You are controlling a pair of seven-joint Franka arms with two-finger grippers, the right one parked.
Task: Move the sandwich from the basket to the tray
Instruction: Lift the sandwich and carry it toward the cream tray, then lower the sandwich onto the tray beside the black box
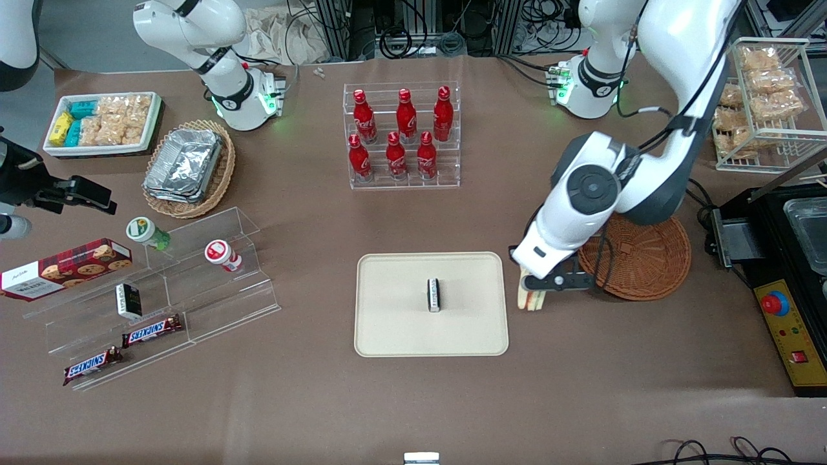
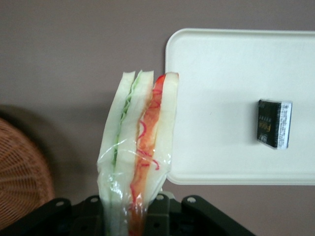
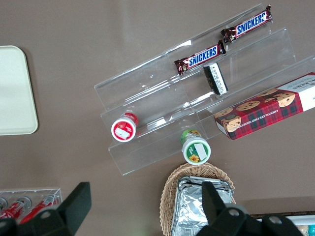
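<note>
The clear-wrapped sandwich (image 2: 140,142), white bread with green and orange-red filling, is held by my left gripper (image 2: 129,209), which is shut on its lower end. In the front view the gripper (image 1: 536,287) carries the sandwich (image 1: 532,299) over the table between the reddish-brown wicker basket (image 1: 643,265) and the cream tray (image 1: 387,323), close to the tray's edge. The basket (image 2: 22,172) looks empty where it shows. The tray (image 2: 216,98) carries a small dark packet (image 2: 274,123) near its middle.
A clear rack of red bottles (image 1: 402,135) stands farther from the front camera than the tray. A black machine with a red button (image 1: 785,303) sits at the working arm's end. Clear steps with snacks (image 1: 155,290) and a foil-container basket (image 1: 188,166) lie toward the parked arm's end.
</note>
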